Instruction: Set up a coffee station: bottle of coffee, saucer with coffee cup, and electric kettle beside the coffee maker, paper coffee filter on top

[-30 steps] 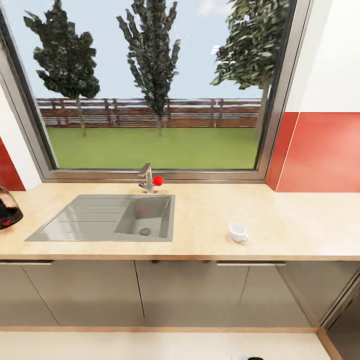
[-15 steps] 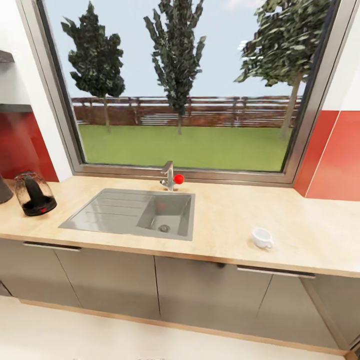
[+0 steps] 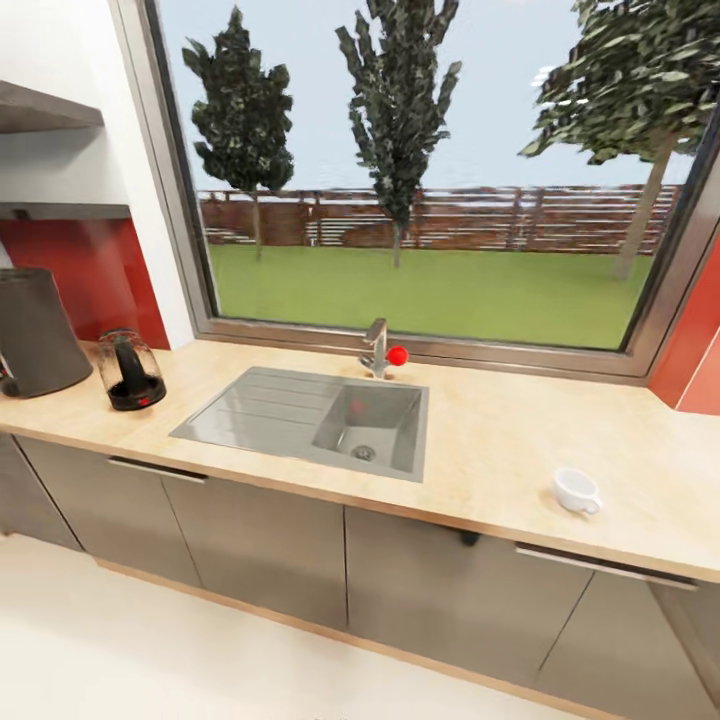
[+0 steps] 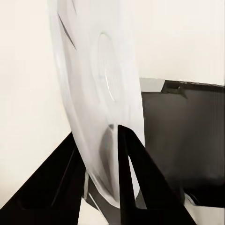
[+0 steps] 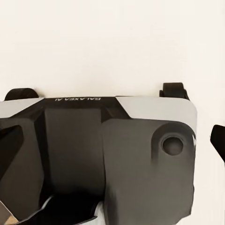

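Left gripper (image 4: 101, 154) clamped on upright saucer (image 4: 101, 93), right gripper's state unclear, base lettered "GALAXEA AI" (image 5: 74, 99).

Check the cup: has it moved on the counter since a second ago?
No. The cup keeps its spot relative to the sink; the camera panned left.

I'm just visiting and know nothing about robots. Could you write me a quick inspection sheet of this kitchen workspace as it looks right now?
Surface: kitchen countertop, light wood, with inset steel sink and tap.
Job's things: coffee maker and electric kettle side by side on the counter; coffee cup alone beyond the sink; saucer carried edge-on.
Clutter: nothing seen.
Grippers: left gripper jaws clamp the saucer; right gripper state unclear.
Cables: nothing seen.
Surroundings: window, red backsplash, kitchen shelf.
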